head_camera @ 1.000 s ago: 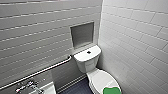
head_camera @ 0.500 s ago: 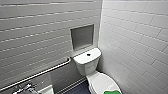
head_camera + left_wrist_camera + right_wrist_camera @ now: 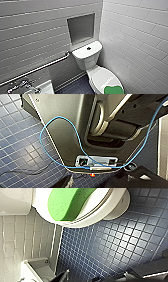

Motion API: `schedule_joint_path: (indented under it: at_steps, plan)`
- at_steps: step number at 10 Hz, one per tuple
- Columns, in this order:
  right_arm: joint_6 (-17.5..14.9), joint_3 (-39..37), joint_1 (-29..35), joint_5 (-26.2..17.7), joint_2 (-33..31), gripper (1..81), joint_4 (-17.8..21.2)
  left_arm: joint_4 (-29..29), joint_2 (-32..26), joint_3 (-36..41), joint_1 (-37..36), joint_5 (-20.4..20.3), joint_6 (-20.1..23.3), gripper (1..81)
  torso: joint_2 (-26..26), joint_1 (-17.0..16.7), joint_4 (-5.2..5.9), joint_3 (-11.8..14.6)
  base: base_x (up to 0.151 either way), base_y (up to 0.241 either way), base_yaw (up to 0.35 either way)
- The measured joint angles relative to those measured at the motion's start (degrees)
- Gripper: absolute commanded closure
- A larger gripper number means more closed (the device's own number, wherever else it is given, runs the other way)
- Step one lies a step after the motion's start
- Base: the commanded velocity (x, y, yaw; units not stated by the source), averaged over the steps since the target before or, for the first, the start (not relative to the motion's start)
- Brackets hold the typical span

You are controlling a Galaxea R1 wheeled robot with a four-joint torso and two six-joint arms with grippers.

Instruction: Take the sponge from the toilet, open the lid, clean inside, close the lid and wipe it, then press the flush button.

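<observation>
The left gripper and right gripper are fully open; the sponge lies on the front of the lid, as before (the camera shifted slightly).

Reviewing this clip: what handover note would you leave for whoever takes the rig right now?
Left claw: above the blue tiled floor; open.
Right claw: above the floor beside the toilet, apart from the sponge; open.
Things: the sponge lies on the front end of the lid, which is shut. The flush button sits in the middle of the tank top.
Done: nothing yet.
Left: pick up the sponge, open the lid, clean inside, close and wipe the lid, press the flush button.
</observation>
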Motion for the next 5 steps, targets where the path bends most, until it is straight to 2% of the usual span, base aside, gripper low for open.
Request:
schedule_joint_path:
  at_steps: [3,5]
  plan:
    - [1.55,0.02,4.11,0.02,-0.63,1.0,0.07,-0.27,0.04,0.0,-0.04,-0.33,0.0,1.0,-5.9,3.76,0.0,-5.38,0.0,0.0,0.0]
    - [2.9,0.17,6.51,0.02,-0.56,1.0,0.1,-0.3,0.23,-0.02,0.11,-0.4,0.0,1.0,-9.49,5.99,0.0,-6.23,0.0,0.0,0.0]
